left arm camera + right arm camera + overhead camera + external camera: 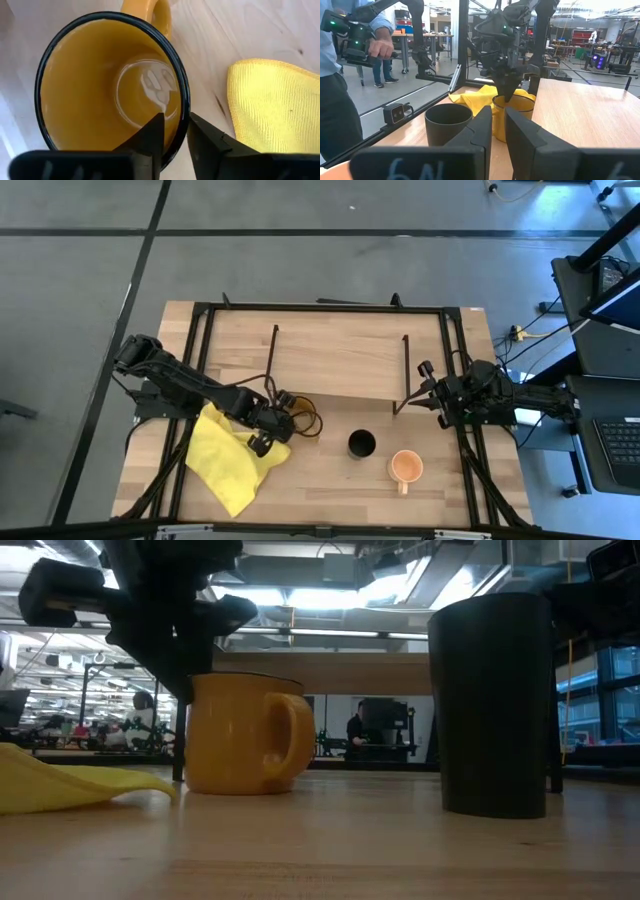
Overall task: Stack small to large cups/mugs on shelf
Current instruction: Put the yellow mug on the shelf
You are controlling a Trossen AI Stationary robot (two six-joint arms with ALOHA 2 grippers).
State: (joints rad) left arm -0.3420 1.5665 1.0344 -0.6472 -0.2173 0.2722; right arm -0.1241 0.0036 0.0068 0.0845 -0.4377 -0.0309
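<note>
The amber mug [305,421] stands upright on the table just in front of the shelf [340,360], a light-wood board on thin dark legs. My left gripper [283,418] is closing on the mug's rim; the mug also shows in the low view [245,735]. The small black cup [361,444] and the peach-orange mug [405,467] stand on their bases on the table to its right. My right gripper [498,112] is slightly open and empty, waiting by the shelf's right legs [432,395]. My left gripper is about to pinch the mug's dark rim [176,131] on the side away from the handle [150,12], one finger inside the mug and one outside. The fingers come from above, slanting in from the table's left. The mug stands upright with its base on the table [240,788].
A crumpled yellow cloth [235,462] lies on the table to the left of the amber mug, close to my left gripper. The table's black frame [320,307] runs round the shelf. A person [340,85] stands beyond the table's front side holding a device.
</note>
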